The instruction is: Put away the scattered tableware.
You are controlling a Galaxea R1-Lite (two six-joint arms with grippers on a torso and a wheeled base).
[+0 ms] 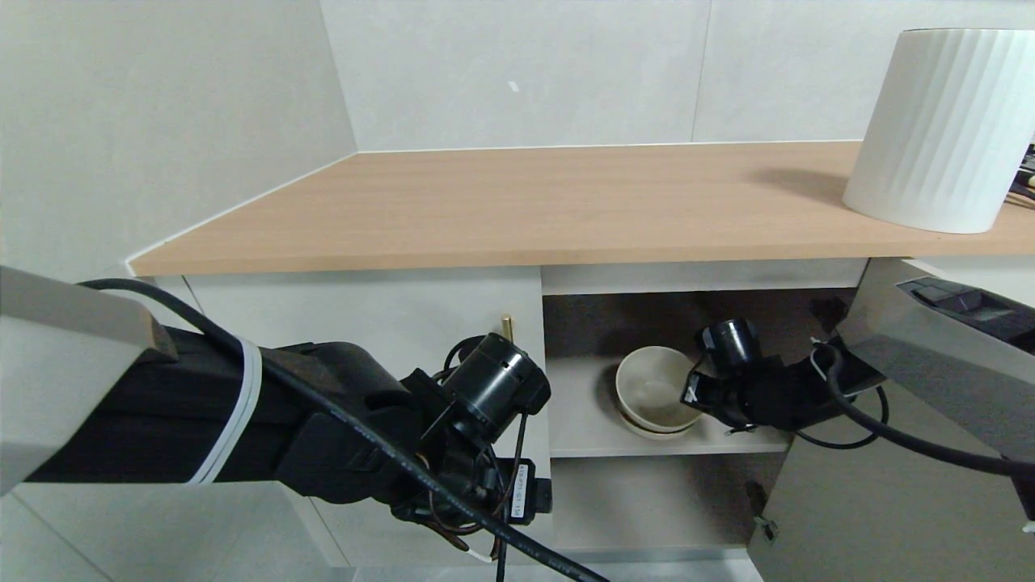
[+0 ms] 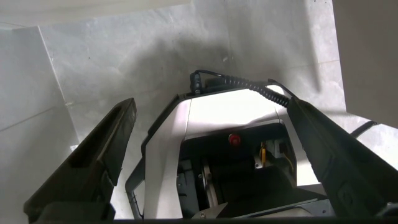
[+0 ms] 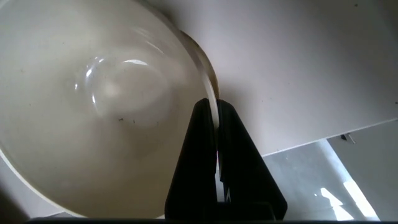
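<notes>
**A:** Where's the cream ceramic bowl (image 1: 653,388)?

**B:** Inside the open white cupboard, on its upper shelf (image 1: 586,440), under the light wooden countertop (image 1: 525,202). It is tipped, with its mouth turned partly outward, and it sits on a second pale dish (image 1: 647,428) whose rim shows just below it.

**A:** Who has it?

**B:** The right gripper (image 1: 694,390). The wrist view shows its black fingers pressed together on the bowl's rim, one inside the wall and one outside.

**A:** So which step is this?

**B:** I'd judge it to be the set-down, nesting the bowl onto the dish already stored there. Next it likely needs to be levelled until it sits flat. Then the fingers part and the arm backs straight out past the open door (image 1: 849,501) without hooking the rim.

**A:** What's in the containers?

**B:** The bowl is empty, with only a glossy sheen inside. The shelf holds just those two pieces.

**A:** And the other arm?

**B:** The left gripper (image 2: 208,106) hangs low before the closed cupboard door, fingers spread with nothing between them. A white ribbed cylinder (image 1: 942,129) stands on the countertop, well apart.
</notes>
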